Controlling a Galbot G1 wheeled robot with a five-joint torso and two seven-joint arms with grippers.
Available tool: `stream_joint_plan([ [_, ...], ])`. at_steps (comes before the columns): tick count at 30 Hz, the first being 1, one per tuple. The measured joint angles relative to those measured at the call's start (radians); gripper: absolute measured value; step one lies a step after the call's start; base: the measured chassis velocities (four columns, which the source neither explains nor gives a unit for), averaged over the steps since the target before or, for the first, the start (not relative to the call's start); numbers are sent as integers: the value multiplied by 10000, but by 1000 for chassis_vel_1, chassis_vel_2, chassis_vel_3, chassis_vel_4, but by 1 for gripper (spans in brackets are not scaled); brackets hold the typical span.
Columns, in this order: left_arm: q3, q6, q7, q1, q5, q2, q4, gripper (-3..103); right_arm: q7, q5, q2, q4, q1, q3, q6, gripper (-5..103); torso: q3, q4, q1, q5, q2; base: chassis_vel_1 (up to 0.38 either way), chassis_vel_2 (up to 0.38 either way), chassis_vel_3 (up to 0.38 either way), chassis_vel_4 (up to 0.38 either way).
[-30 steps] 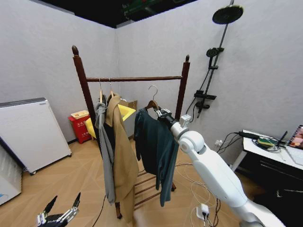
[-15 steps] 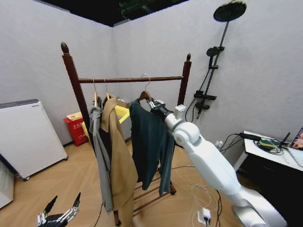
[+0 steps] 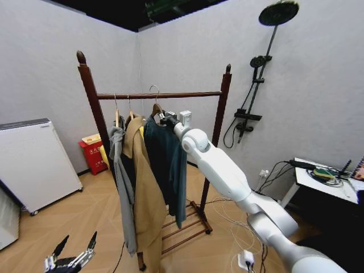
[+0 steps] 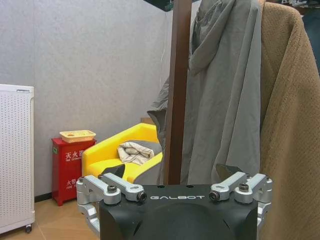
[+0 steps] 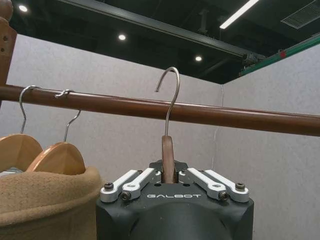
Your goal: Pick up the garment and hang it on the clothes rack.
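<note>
Grey-walled room: "GALBOT"-marked right gripper (image 5: pixel 169 176) pinches garment (image 3: pixel 165 162) hanger; left gripper (image 4: pixel 177 181) spread.

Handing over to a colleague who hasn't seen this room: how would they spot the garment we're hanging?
Find the tall reddish-brown clothes rack by the wall. Two items hang along its bar: a grey jacket and a long tan coat; then comes the garment nearest the right post. It is the dark teal-blue shirt, and the right tool grips its wooden hanger, hook raised at bar height.
</note>
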Motion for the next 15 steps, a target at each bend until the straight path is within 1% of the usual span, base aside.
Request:
stream_joint_plan([
  [8, 0, 0, 0, 0, 0, 0, 0, 100, 188, 154, 262, -441, 47, -144, -198, 10, 0, 2, 0, -1, 0, 0, 0, 0, 0],
  [14, 0, 0, -1, 0, 0, 0, 0, 100, 249, 148, 182, -289, -136, -222, -283, 10, -1, 1, -1, 0, 0, 0, 0, 0, 0],
  [15, 0, 0, 0, 0, 0, 0, 0, 100, 246, 140, 166, -257, -174, -220, -307, 7, -2, 1, -2, 0, 1, 0, 0, 0, 0],
])
